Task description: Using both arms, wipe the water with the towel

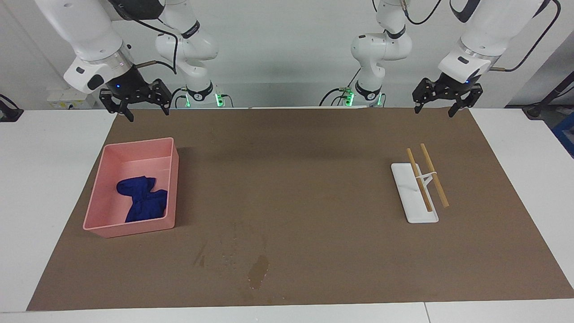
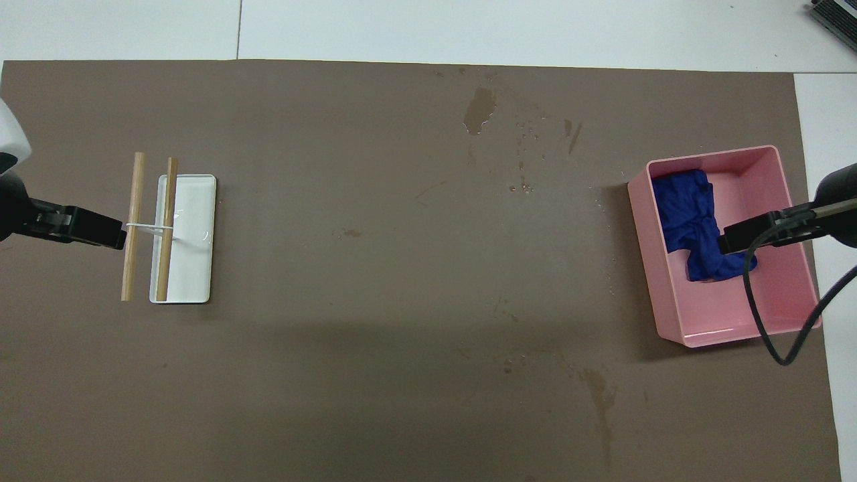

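Observation:
The water (image 1: 258, 271) is a dark wet blotch with small droplets on the brown mat, farther from the robots than the tray; it also shows in the overhead view (image 2: 479, 109). The deep-blue towel (image 1: 142, 204) lies crumpled in the pink tray (image 1: 134, 146), and shows in the overhead view (image 2: 693, 221). My right gripper (image 1: 147, 112) hangs open and empty high above the pink tray. My left gripper (image 1: 434, 110) hangs open and empty high above the mat by the white rack. My left arm waits.
A white rack (image 1: 415, 206) with two wooden rods across it stands on the mat toward the left arm's end. Two slimmer white arms with green-lit bases (image 1: 202, 96) stand at the robots' end. The pink tray's rim (image 2: 710, 155) is a raised wall.

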Robot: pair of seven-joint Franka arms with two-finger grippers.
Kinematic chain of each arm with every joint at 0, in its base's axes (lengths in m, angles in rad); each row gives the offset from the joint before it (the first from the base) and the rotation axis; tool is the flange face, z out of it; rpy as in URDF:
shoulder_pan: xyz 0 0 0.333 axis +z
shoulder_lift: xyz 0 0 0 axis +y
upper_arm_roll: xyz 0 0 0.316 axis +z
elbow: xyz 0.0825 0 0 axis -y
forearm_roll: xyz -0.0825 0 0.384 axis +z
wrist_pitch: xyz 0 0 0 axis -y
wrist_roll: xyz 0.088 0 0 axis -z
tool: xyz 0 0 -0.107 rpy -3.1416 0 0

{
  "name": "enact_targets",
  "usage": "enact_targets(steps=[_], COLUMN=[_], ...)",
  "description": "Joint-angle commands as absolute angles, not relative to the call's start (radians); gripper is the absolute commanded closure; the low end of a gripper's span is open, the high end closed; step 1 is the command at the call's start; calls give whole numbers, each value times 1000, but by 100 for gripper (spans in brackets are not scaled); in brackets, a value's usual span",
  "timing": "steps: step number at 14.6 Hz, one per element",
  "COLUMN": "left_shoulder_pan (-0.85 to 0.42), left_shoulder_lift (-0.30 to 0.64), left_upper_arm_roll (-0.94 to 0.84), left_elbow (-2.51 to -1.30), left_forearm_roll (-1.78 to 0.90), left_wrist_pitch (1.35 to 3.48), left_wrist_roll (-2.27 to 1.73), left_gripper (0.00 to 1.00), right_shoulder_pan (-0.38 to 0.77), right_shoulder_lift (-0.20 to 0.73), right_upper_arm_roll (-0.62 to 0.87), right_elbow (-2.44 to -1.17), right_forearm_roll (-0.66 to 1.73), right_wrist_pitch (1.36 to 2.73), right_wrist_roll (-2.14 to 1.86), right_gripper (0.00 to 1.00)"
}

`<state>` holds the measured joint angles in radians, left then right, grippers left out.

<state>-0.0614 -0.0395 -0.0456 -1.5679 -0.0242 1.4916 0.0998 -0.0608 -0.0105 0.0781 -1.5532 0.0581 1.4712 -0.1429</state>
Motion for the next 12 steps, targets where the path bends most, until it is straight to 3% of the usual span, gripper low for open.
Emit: enact_targets(steps=[1,12], left_shoulder_pan=[-77,-75], left_shoulder_lift=[-61,-55], left_upper_arm_roll=[-34,-34], left_elbow=[-1591,-1582], left_forearm_roll=[-9,-11], left_wrist_pitch=[1500,1509], left_wrist_roll=[98,100], left_gripper=[0,0], right_shoulder_pan=[-52,-52], right_shoulder_lift=[-31,-44], right_upper_arm_roll=[80,80], right_elbow=[-1577,-1572], right_forearm_roll=[71,71], right_wrist_pitch=[1515,1499], right_wrist_roll=[-137,-143], right_gripper=[0,0])
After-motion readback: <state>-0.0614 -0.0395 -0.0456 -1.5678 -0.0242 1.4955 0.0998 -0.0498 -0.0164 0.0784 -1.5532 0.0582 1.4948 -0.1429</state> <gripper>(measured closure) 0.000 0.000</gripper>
